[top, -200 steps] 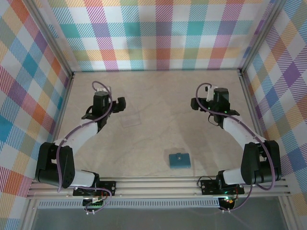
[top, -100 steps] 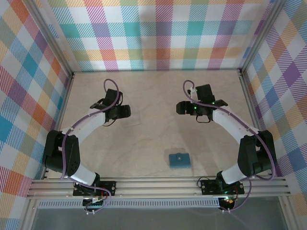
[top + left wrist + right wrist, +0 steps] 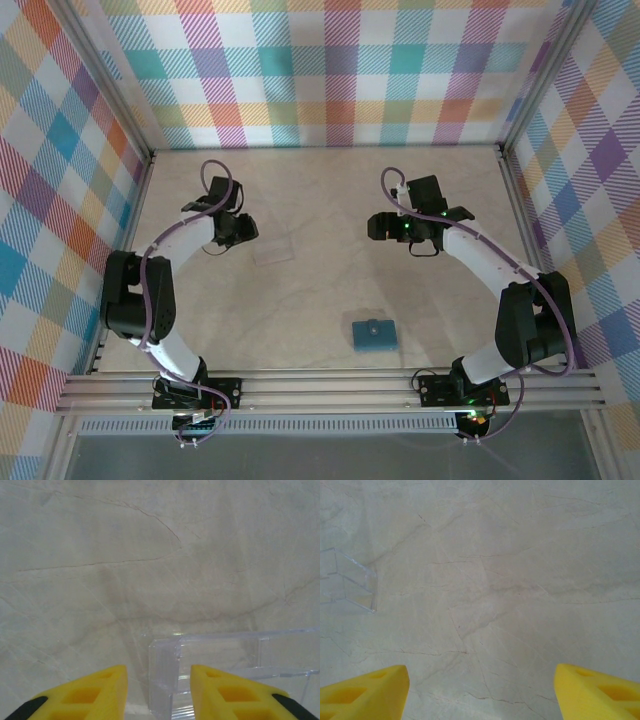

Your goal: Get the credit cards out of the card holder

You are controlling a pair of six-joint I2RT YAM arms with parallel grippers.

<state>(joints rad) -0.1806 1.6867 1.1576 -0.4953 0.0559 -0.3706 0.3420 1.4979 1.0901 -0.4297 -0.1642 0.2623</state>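
left gripper (image 3: 242, 228): 10 o'clock on table (image 3: 330, 180), fingers half-spread, empty.
clear stand (image 3: 272, 250): just at its 4 o'clock; not the target.
card holder (image 3: 373, 333): 6 o'clock, near edge, folded shut, snap up; credit cards likely inside.
right gripper (image 3: 378, 226): 1 o'clock, spread wide, empty; holder at its 6.
step: reach the holder. Pin one panel, unsnap with the other gripper, and don't shove it off the edge.

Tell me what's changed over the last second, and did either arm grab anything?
The right gripper swung inward toward the centre, then stopped. The left gripper shifted slightly nearer the clear plastic piece while its elbow moved forward. Neither took hold of or let go of anything, and both are open. The teal card holder stayed closed near the front edge, and the plastic piece did not move.
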